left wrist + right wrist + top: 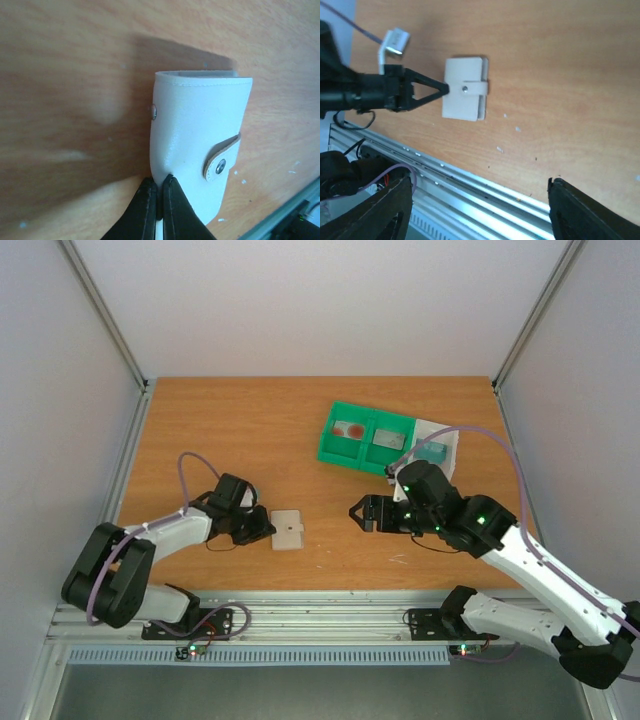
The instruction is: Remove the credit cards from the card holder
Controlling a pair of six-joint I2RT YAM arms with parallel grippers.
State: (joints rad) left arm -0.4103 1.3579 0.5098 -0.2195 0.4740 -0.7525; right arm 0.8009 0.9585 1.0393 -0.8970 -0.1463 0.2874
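Note:
The card holder [288, 530] is a white folded wallet-like case lying flat on the wooden table, its strap snapped shut [220, 162]. My left gripper [161, 181] is shut on the holder's near edge, pinching it from the left [266, 528]. My right gripper [358, 512] hovers open to the right of the holder, apart from it; in the right wrist view the holder [464, 96] lies far ahead of its spread fingers [590, 210]. A red-marked card [350, 429] and a greyish card [387, 439] lie in the green bin. A teal card [432, 452] rests on the white tray.
The green two-compartment bin [366, 453] stands at the back right, with the white tray [450, 438] beside it. An aluminium rail [330, 615] runs along the near table edge. Frame posts rise at the back corners.

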